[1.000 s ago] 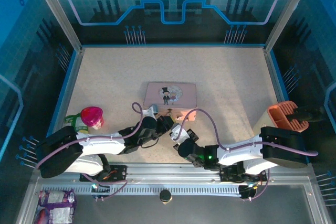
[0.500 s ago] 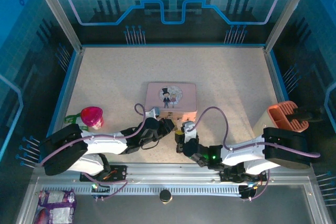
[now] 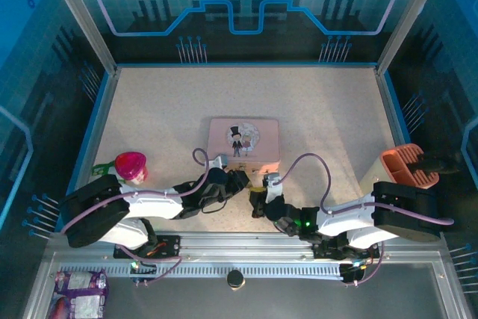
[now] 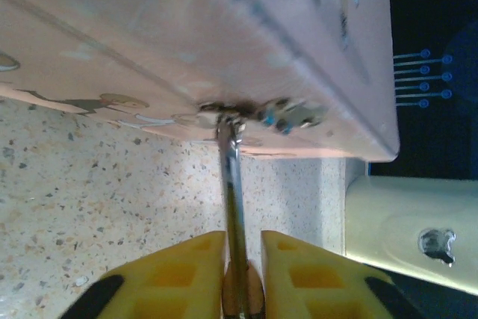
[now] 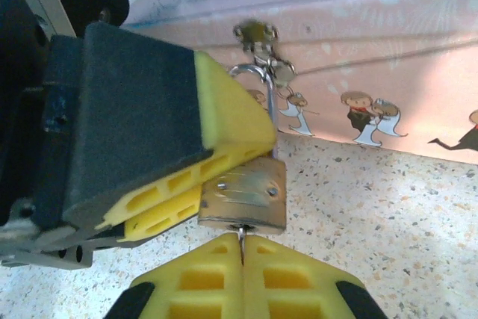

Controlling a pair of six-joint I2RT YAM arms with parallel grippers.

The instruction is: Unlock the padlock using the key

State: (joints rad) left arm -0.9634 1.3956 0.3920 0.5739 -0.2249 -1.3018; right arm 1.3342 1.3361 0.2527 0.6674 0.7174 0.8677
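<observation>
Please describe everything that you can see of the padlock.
The padlock is small: a squarish, scratched, brass-looking body with a thin silver shackle. The shackle passes through the hasp on the side of the pink tin. Yellow pads of the left gripper flank the body; one lies against its upper edge. The key, pinched in the shut right gripper, enters its underside.

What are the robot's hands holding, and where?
Left gripper is opening around the padlock's brass body; right gripper pinches the key by its outer end.
</observation>
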